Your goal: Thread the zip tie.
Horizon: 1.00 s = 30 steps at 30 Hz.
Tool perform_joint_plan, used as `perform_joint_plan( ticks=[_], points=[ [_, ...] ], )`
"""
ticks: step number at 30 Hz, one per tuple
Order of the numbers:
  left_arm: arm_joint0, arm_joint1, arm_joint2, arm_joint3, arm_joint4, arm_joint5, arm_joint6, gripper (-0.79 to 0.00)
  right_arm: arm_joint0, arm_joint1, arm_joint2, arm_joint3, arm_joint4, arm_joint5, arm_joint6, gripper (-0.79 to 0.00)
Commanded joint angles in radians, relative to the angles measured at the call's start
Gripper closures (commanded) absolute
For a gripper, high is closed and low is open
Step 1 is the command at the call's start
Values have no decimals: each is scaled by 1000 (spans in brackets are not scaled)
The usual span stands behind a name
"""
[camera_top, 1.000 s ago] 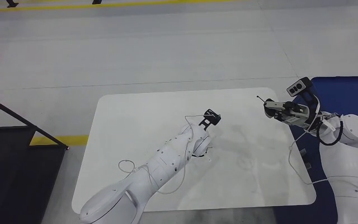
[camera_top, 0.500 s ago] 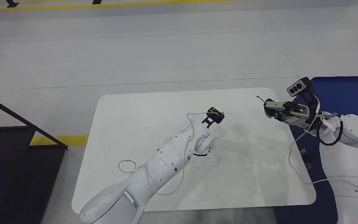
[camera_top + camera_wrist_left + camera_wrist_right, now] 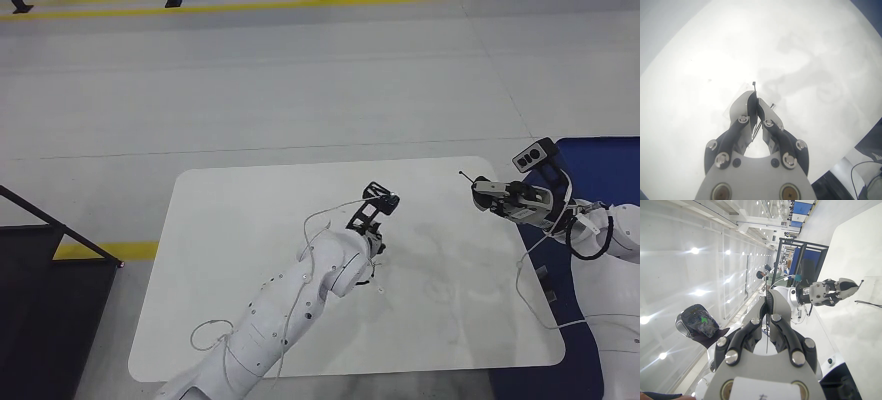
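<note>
My left gripper [image 3: 756, 94] is shut on a black zip tie [image 3: 754, 83]; the tie's square head sticks out past the fingertips and its strap runs back between the fingers. The left arm [image 3: 335, 270] hangs over the middle of the white table [image 3: 230, 250]. My right gripper [image 3: 479, 190] is held above the table's far right corner, shut on a thin black zip tie whose head [image 3: 461, 174] points away from it. In the right wrist view the left gripper [image 3: 855, 286] shows side-on, with the tie head [image 3: 861, 281] at its tip.
Another black zip tie [image 3: 868, 303] lies loose on the table under the left gripper, beside a clear plastic sheet [image 3: 734, 106]. A blue mat [image 3: 600, 160] borders the table on the right, and a dark frame [image 3: 50, 225] stands at the left.
The left arm has swung its forearm round and its wrist has shifted slightly toward the table's far side. The right arm has not moved.
</note>
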Motion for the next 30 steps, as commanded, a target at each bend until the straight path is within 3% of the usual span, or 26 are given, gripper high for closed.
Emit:
perform_joint_plan(
  ticks=[1, 6, 11, 15, 23, 30],
  points=[
    [-2, -1, 1, 4, -2, 0, -1, 0, 0, 0, 0, 0, 0, 0, 0, 0],
    [13, 1, -13, -16, -25, -6, 35, 0, -12, -1, -8, -17, 11, 32, -15, 0],
    [114, 16, -133, -169, -115, 4, 278, 0, -16, 24, -49, -26, -56, 284, 85, 0],
    [212, 23, -185, -243, -238, -69, 473, 0, -48, 54, -148, -2, 3, 312, 57, 0],
    [226, 24, -185, -244, -259, -77, 474, 0, -21, 70, -139, -4, 5, 313, 56, 0],
    [286, 16, -151, -289, -325, -137, 717, 0, -65, 74, -174, -30, -62, 315, 21, 0]
  ],
)
